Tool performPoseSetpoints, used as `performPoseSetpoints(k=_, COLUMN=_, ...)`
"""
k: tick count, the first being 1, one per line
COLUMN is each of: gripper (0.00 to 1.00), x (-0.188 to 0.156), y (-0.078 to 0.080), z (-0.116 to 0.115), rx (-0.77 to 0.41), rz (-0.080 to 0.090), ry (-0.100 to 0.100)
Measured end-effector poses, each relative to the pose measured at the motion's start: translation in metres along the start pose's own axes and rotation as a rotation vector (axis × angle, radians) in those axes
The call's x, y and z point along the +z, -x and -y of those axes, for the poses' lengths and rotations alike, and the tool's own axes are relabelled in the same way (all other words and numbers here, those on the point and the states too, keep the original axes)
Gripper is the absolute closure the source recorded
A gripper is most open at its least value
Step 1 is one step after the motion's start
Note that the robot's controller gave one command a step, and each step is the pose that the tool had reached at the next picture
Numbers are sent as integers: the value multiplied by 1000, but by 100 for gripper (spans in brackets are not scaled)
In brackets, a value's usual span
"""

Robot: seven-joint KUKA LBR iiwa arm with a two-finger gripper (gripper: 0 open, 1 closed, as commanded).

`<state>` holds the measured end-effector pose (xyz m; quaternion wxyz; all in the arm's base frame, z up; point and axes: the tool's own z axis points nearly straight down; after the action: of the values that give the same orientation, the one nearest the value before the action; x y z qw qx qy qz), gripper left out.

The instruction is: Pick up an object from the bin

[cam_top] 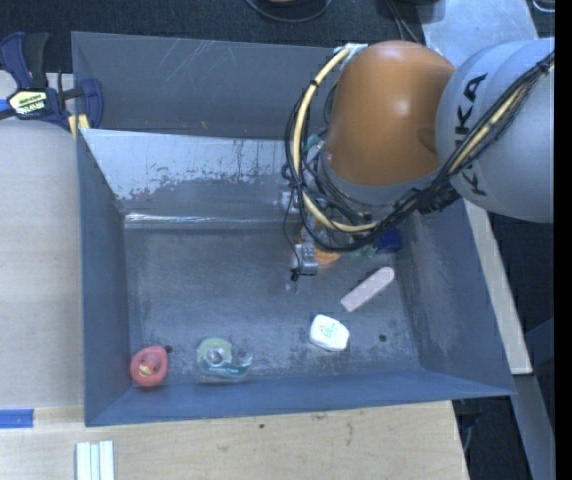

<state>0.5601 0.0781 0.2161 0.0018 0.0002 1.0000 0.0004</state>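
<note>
Grey bin (106,268); gripper (302,260) low over mid-floor, open or clenched impossible to tell. Just right of it, one pale pink bar (368,289): likely light, stiff, best pinched across its narrow middle. Along the front, one clear tape roll (221,356), one white lump (329,333), one red ball (148,366).

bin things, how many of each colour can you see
red round thing: 1
clear and green tape roll: 1
white lump: 1
pale pink stick: 1
total: 4
A blue bit half under the arm is too hidden to count.
</note>
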Motion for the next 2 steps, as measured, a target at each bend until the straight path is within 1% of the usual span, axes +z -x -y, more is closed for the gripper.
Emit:
performPoseSetpoints(k=1, gripper=0, x=108, y=-42, z=-38, rx=-82, rz=-2, ry=1)
performPoseSetpoints(k=2, gripper=0, x=76, y=-54, z=-56, rx=-300, rz=-1, ry=0)
